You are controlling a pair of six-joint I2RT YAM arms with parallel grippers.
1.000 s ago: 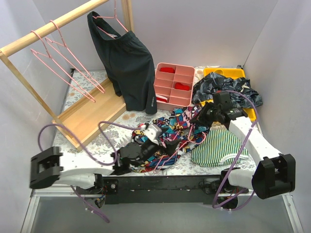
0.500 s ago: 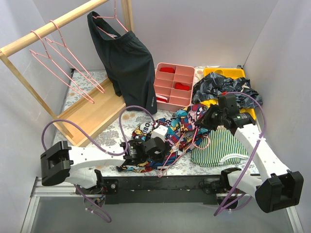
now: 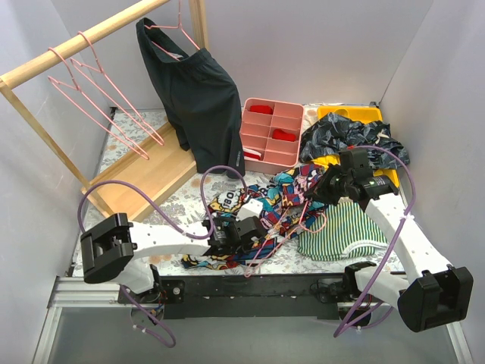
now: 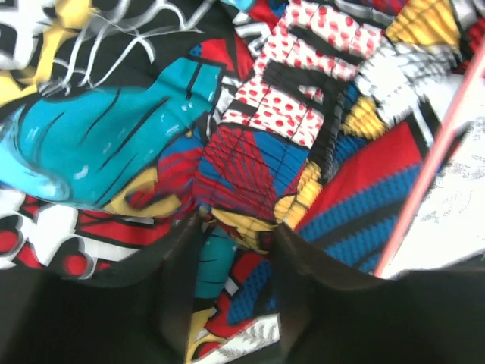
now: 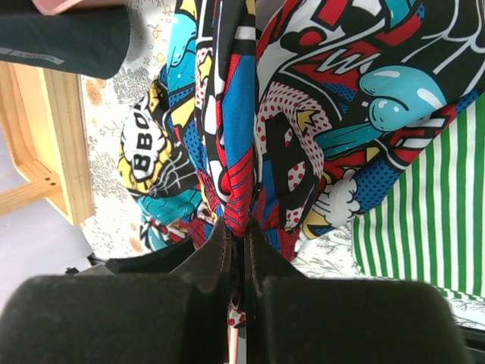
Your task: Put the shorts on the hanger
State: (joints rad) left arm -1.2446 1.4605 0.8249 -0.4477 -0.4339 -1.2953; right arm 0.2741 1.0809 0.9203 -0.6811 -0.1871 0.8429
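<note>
Nearest me, my left claw (image 4: 235, 227) sits low over the near end of the shorts (image 3: 282, 199). Its fingers (image 4: 180, 288) are spread, with a ridge of the printed cloth between them. I cannot tell whether they press on it yet.

Just right of that claw, the hanger (image 4: 432, 167) hangs from my right claw along the edge of the cloth. I cannot make out whether the wire is threaded through anything.

Farther and to the right, my right claw (image 5: 236, 227) is pressed together on a narrow fold of the shorts and holds that end up, so the cloth drapes from it down toward my left claw. The green striped shirt (image 3: 345, 231) lies just beside the hanging cloth on the right.

My worries:
- The right pinch is a thin one, and a pull from the left could slide the fold out.
- If my left claw closes where it is, it may catch only one layer, or take the wire along with the cloth, and the hanger would drag.
- The tray (image 3: 273, 136) and the dark blue garment (image 3: 348, 136) sit close behind my right claw, so a backward swing could snag them.
</note>
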